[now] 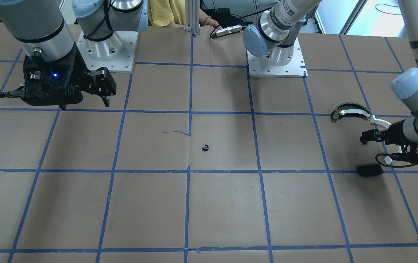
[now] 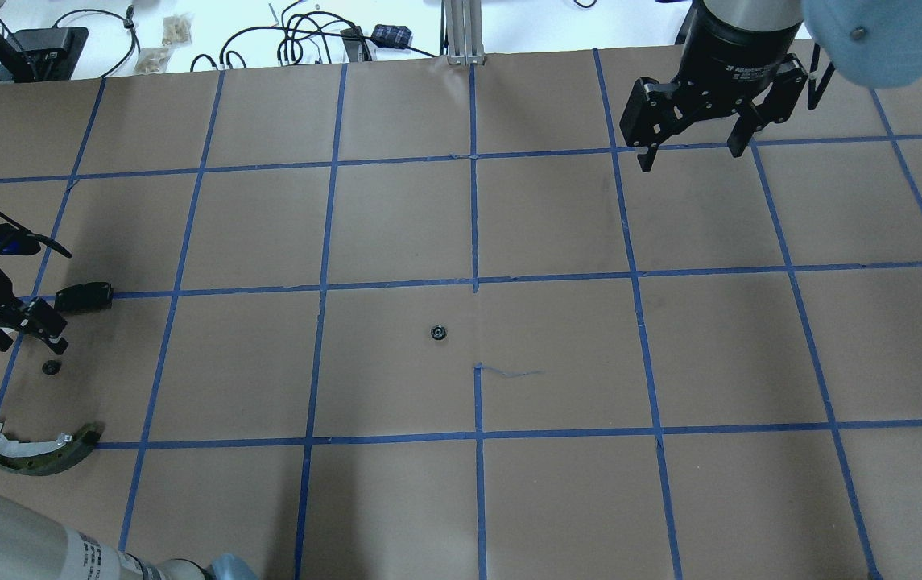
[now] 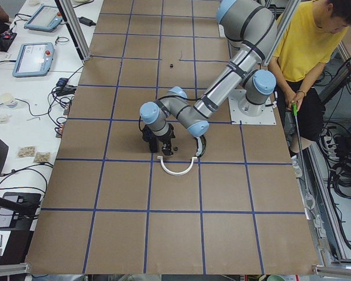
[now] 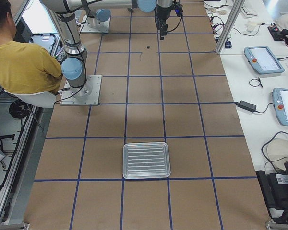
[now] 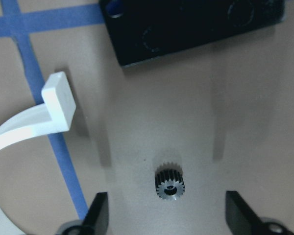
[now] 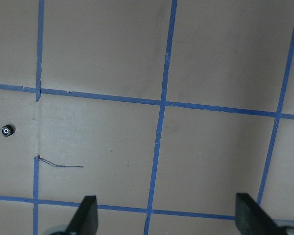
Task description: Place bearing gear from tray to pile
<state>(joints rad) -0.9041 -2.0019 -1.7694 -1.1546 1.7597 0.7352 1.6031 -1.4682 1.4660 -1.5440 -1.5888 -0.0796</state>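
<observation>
Now, the table (image 2: 557,499), brown paper gridded in blue tape, is seen carrying everything. The right gripper (image 2: 692,153) is held well above the table on the robot's right side, its pincer spread wide, with nothing between the fingers. The left gripper (image 5: 166,218) is hung low over the pile at the robot's left end, its pincer wide too, nothing gripped.

The tray (image 4: 146,160), ribbed and silver, is shown only by the right-end camera. It is set on the table near that end, well apart from both arms.

On to the pile. The arc (image 5: 56,100), thin and white, is laid curving just beside the left gripper. One end of it is seen just beside the curved piece (image 2: 42,455), dark and cream; contact cannot be confirmed. The plate (image 2: 84,296), flat and black, is laid just off the gripper's other side.

The gear (image 5: 169,182) is found lying on the paper within the pile, between the left fingertips and the plate, and neither finger is touching it. A second gear (image 2: 438,332) is spotted alone mid-table, well apart from pile and tray alike.
</observation>
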